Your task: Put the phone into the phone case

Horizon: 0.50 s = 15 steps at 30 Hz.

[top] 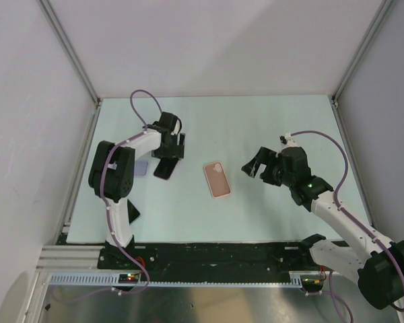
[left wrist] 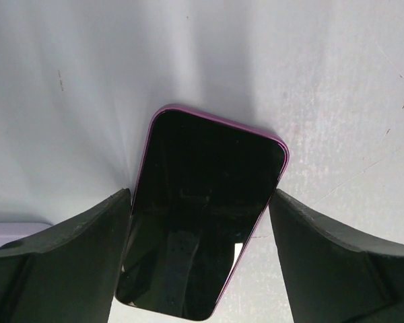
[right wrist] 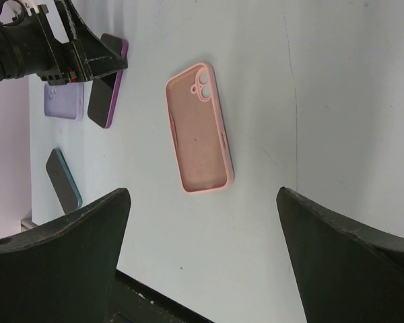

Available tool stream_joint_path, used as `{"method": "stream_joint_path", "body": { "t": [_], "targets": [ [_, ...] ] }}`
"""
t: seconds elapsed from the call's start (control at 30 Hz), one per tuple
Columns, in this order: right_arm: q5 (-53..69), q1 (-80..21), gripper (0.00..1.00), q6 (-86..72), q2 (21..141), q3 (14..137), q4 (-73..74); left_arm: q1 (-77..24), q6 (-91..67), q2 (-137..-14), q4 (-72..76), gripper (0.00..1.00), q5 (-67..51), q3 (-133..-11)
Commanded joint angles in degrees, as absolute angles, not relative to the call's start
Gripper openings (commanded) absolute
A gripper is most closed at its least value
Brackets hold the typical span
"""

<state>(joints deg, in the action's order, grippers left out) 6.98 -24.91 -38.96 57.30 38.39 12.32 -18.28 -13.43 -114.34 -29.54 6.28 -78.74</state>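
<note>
The phone (left wrist: 202,215), black-screened with a purple rim, lies flat on the table between my left gripper's fingers (left wrist: 81,249). My left gripper (left wrist: 200,196) straddles it, jaws open: the left finger is right at the phone's edge and the right finger is just off the other edge. From above, the left gripper (top: 170,153) hangs over the phone (top: 164,169). The pink phone case (top: 217,180) lies hollow side up mid-table, also seen as the case (right wrist: 196,128) in the right wrist view. My right gripper (top: 250,167) hovers open to its right, empty (right wrist: 203,202).
A lavender case (top: 141,168) lies just left of the phone. A second dark phone with a teal rim (right wrist: 62,178) (top: 132,212) rests nearer the left arm's base. Grey walls and aluminium posts enclose the table's back and sides.
</note>
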Motion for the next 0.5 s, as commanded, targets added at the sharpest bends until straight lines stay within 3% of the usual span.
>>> {"method": "stream_joint_path", "body": {
  "t": [0.0, 0.23, 0.47],
  "targets": [
    [6.59, -25.38, 0.96, -38.54, 56.51, 40.82, 12.3, -21.84, -14.9, -113.51, -31.14, 0.81, 8.42, -75.6],
    [4.89, -26.89, 0.96, -38.17, 57.86, 40.82, 12.78, -25.49, -21.98, -111.79, -31.12, 0.64, 11.6, -70.78],
    [3.07, -31.01, 0.96, -37.51, 61.22, 40.84, 12.42, -28.13, -36.06, -106.2, -29.75, 0.61, 13.01, -62.45]
  ]
}}
